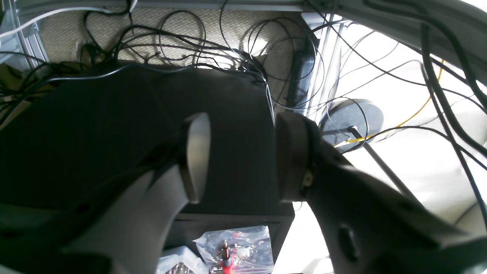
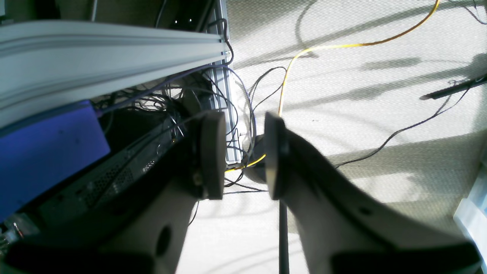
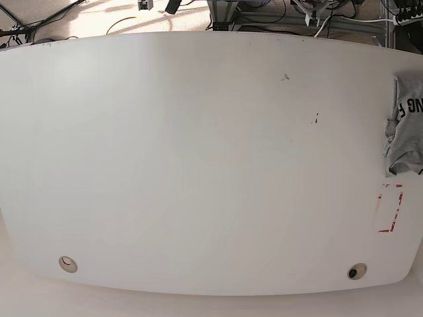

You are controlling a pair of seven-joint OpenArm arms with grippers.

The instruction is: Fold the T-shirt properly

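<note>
Reaching is coming first: T-shirt (image 3: 404, 125) is lying bunched at the base view's right edge, while left gripper (image 1: 239, 160) and right gripper (image 2: 243, 156) are hanging parted, holding nothing.

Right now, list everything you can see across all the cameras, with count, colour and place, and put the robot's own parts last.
T-shirt: one, heather grey with black letters, bunched at the table's right edge in the base view, partly out of frame.
Table: one, white, fills the base view.
Red outline mark: one, on the table below the shirt.
Cables: many, black, on the floor, in the left wrist view.
Yellow cable: one, on the carpet.
Left gripper: one, jaws apart, empty, off the table.
Right gripper: one, jaws apart, empty, above the floor.
</note>
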